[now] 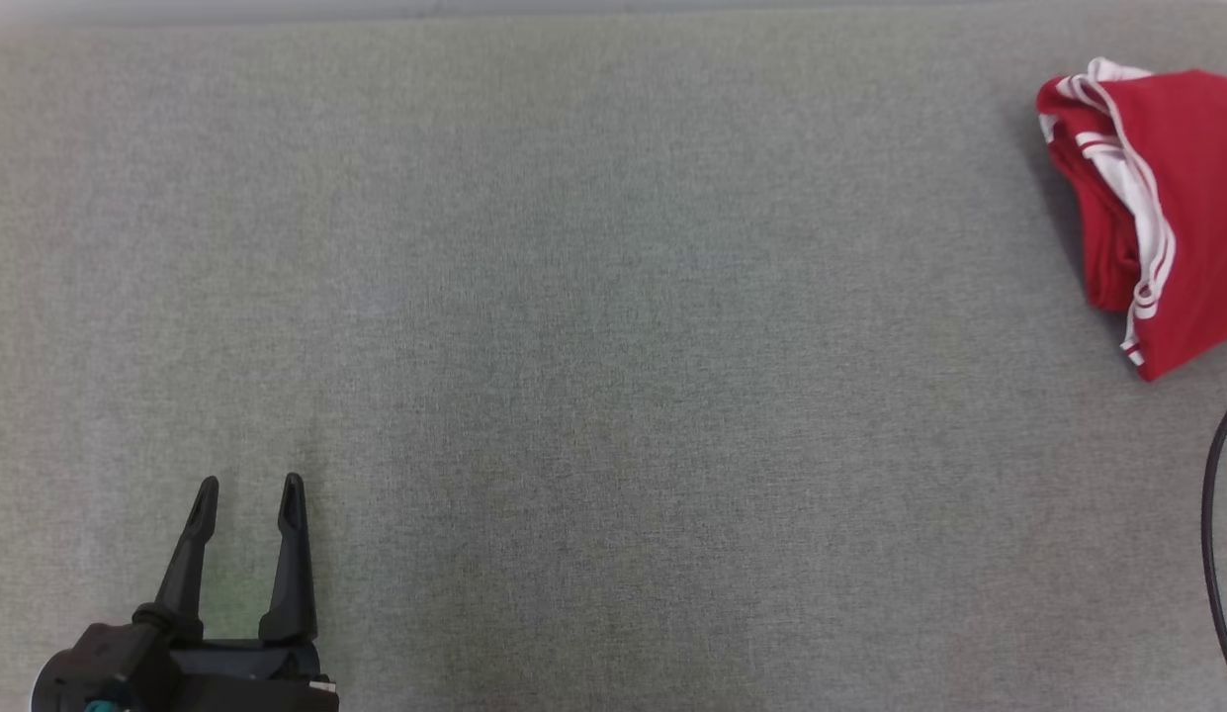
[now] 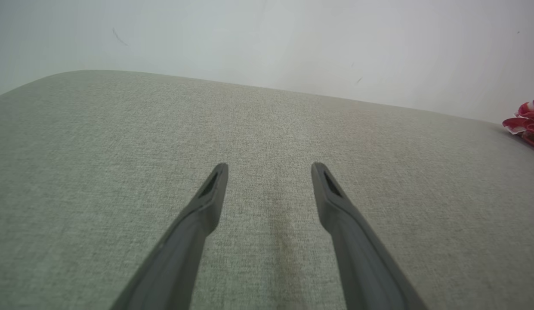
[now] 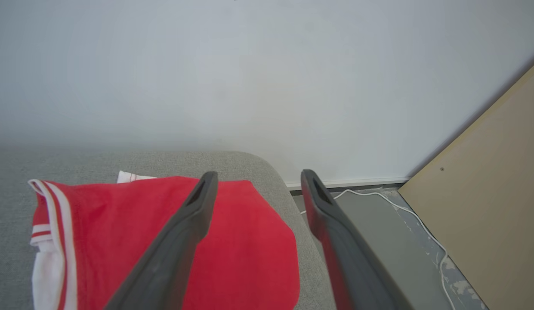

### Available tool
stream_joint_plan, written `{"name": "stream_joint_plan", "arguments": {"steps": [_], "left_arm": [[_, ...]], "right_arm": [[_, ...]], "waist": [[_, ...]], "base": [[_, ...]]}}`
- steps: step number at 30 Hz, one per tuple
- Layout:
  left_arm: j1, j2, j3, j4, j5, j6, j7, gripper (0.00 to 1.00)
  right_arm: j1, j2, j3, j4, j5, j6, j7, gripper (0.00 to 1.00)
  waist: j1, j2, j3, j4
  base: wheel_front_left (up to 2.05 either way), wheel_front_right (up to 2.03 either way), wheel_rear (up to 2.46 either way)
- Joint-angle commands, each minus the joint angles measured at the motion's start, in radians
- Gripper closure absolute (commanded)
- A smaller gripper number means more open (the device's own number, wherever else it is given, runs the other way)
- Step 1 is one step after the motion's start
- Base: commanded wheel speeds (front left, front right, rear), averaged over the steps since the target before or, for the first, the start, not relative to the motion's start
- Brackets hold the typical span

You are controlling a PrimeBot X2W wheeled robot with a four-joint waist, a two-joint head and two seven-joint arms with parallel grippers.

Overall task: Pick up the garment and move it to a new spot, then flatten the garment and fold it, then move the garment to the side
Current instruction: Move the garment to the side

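Note:
The garment (image 1: 1157, 198) is red with white striped trim and lies folded at the far right of the grey padded table (image 1: 573, 297). The left wrist view catches its edge (image 2: 527, 125) at far right. In the right wrist view the garment (image 3: 133, 241) lies on the table's rounded corner, below and between my right gripper (image 3: 258, 176), which stands open over its right edge and holds nothing. My left gripper (image 1: 249, 487) rests open and empty near the table's front left, far from the garment; its own view shows the same spread gripper (image 2: 269, 165).
A black cable (image 1: 1211, 514) curves along the right edge of the head view. Past the table's right corner lie a grey floor (image 3: 378, 241) with a white cable (image 3: 404, 211), a tan board (image 3: 490, 206) leaning at right, and a white wall (image 3: 249, 86) behind.

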Motion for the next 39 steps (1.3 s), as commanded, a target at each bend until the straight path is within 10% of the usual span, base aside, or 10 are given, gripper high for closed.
{"name": "stream_joint_plan", "arguments": {"steps": [1, 21, 39], "left_arm": [[0.01, 0.0, 0.004, 0.004, -0.01, 0.002, -0.002, 0.0], [0.113, -0.015, 0.007, 0.031, -0.036, 0.021, -0.002, 0.0], [0.116, -0.017, -0.056, 0.062, -0.033, 0.056, -0.002, 0.0]], "right_arm": [[0.007, 0.012, -0.016, -0.02, 0.019, 0.0, -0.01, 0.0], [0.57, 0.225, -0.651, -0.697, -0.298, 0.0, -0.01, 0.0], [1.13, 0.559, -0.753, -1.117, -0.567, 0.0, -0.01, 0.0]], "waist": [[0.0, -0.0001, -0.031, -0.008], [0.0, -0.0001, -0.268, -0.041], [0.0, -0.0001, -0.372, -0.007]], "base": [[0.0, 0.0, 0.0], [0.0, 0.0, 0.0], [0.0, 0.0, 0.0]]}}
